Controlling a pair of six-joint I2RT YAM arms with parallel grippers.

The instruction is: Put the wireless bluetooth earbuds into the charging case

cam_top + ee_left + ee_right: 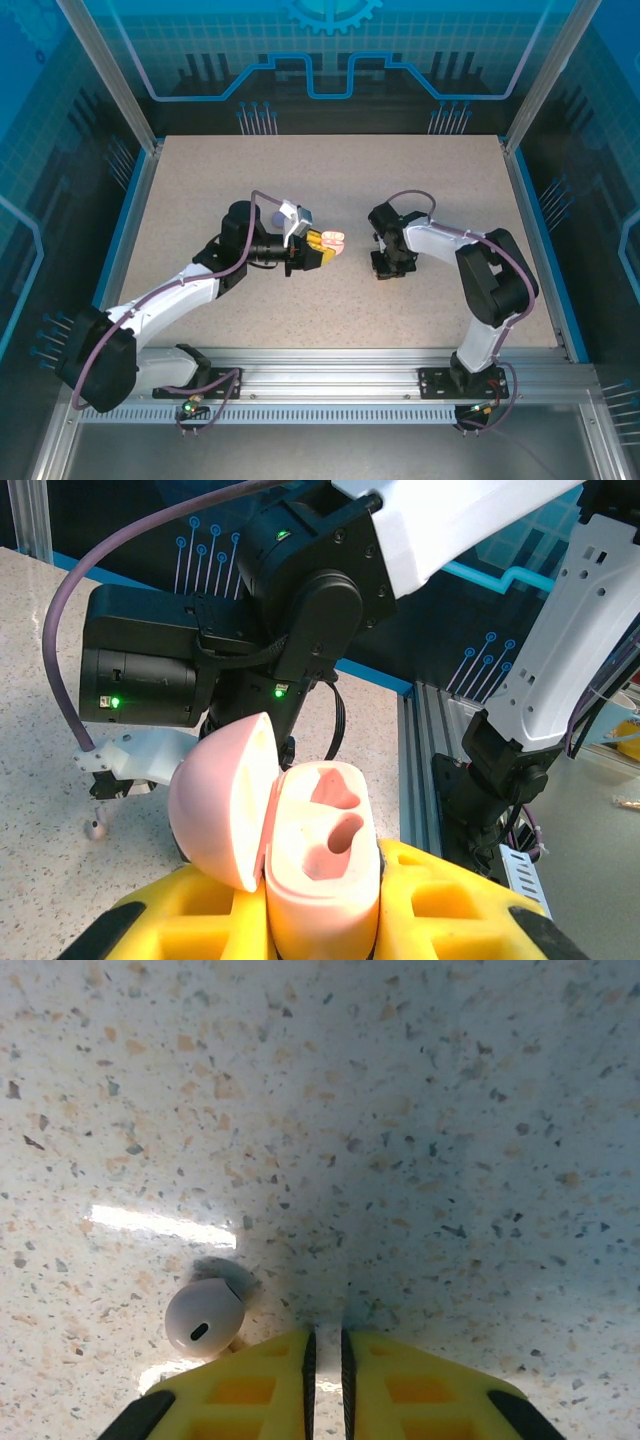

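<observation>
Earbud [205,1317], pale with a small dark slot, lies on the speckled table [400,1110] just beside the outer edge of one yellow finger [250,1385] of the right gripper [325,1340]. That gripper points straight down, its jaws drawn almost together with nothing between them, so the earbud is not held. The left gripper [320,925] clamps the pink charging case [320,855] between its yellow fingers, above the table and near the right arm. The case's lid [225,800] is swung open and both moulded sockets are bare.
</observation>
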